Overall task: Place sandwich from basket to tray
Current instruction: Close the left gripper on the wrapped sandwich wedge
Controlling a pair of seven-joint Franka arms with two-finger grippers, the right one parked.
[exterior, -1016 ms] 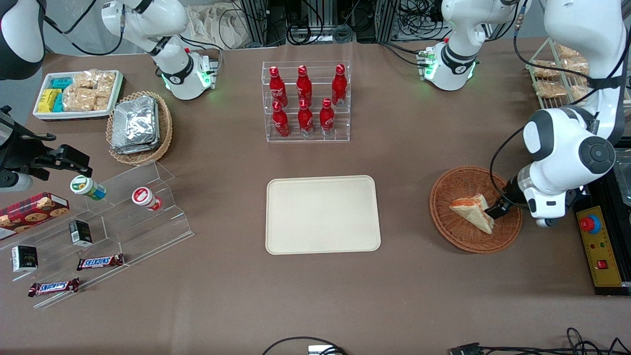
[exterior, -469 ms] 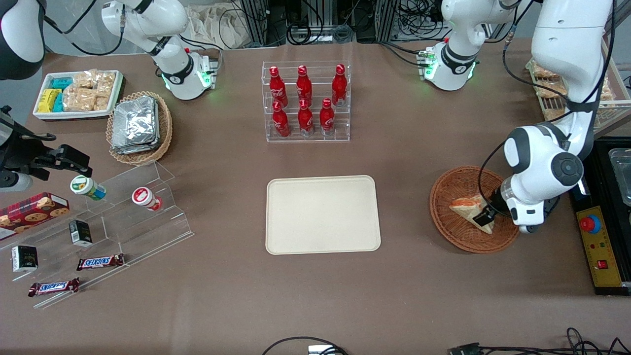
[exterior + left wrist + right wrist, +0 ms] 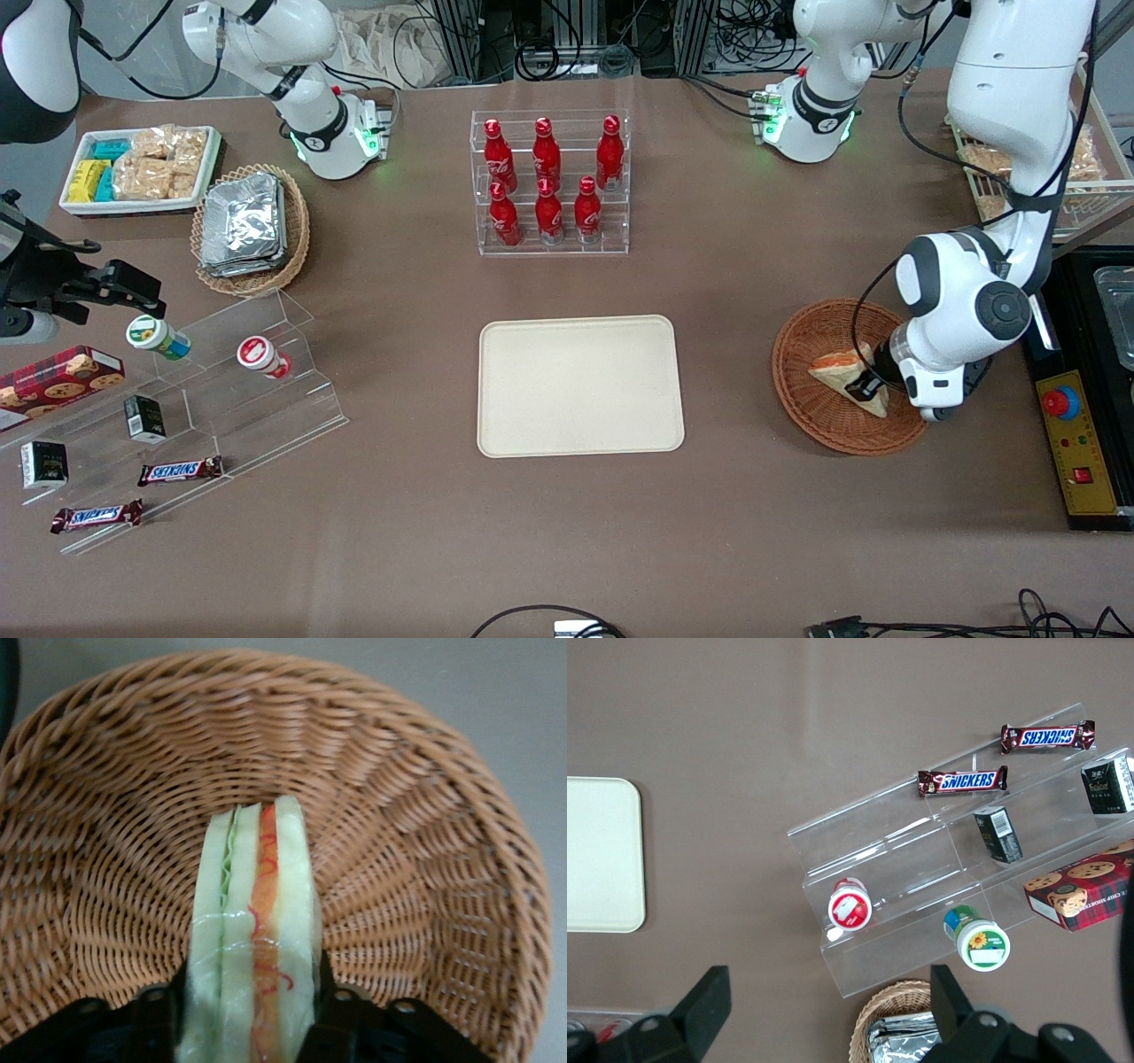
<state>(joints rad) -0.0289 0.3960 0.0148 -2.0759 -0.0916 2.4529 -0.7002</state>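
The sandwich sits in the reddish-brown wicker basket toward the working arm's end of the table. My left gripper is down inside the basket, shut on the sandwich. In the left wrist view the sandwich stands on edge, its green and red-orange filling showing, with a black finger pressed against each bread face and the basket wall around it. The cream tray lies flat mid-table with nothing on it, and its corner also shows in the right wrist view.
A clear rack of red bottles stands farther from the front camera than the tray. A yellow control box with a red button lies beside the basket. A wire rack of bagged snacks stands near the working arm. An acrylic step stand holds snacks.
The left arm has lowered into the basket, and its gripper has come around the sandwich, which now looks more upright.
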